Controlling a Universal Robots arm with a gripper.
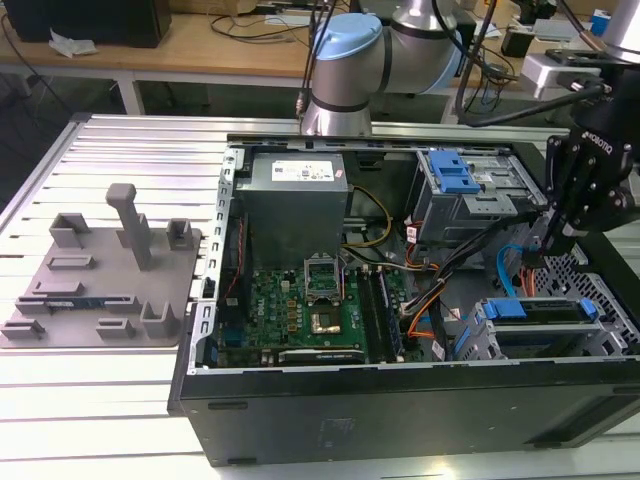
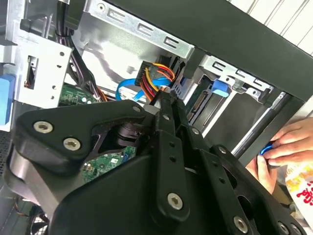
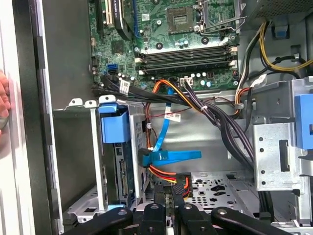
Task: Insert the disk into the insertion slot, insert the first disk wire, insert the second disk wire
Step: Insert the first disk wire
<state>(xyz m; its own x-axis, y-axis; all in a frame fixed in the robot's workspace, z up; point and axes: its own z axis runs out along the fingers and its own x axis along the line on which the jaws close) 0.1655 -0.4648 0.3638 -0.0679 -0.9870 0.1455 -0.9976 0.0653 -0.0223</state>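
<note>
- At the exterior view's right end of the open black computer case [image 1: 400, 420], the black pincer [image 1: 533, 262] hangs just above the low grey perforated-metal drive cage [image 1: 605, 300].
- The silver hard drive in its bright blue plastic caddy [image 1: 530, 309] [image 3: 115, 128] sits inside that cage's open bay.
- In both wrist views the pincer [image 3: 171, 193] [image 2: 168, 100] is clamped on a black plug with red, orange and yellow leads [image 3: 180, 182] [image 2: 152, 73], close to the drive's exposed end.
- A flat blue cable [image 3: 168, 156] [image 2: 129, 85] ends just beside the plug.
- A person's hand [image 2: 288, 147] [image 3: 3, 98] rests at the case's outer edge.
- The taller grey cage with a blue latch [image 1: 455, 180] stands behind the low one.
- The case lies on a slatted aluminium desk [image 1: 100, 420]; a grey plastic fixture plate [image 1: 100, 280] lies to the exterior view's left.
</note>
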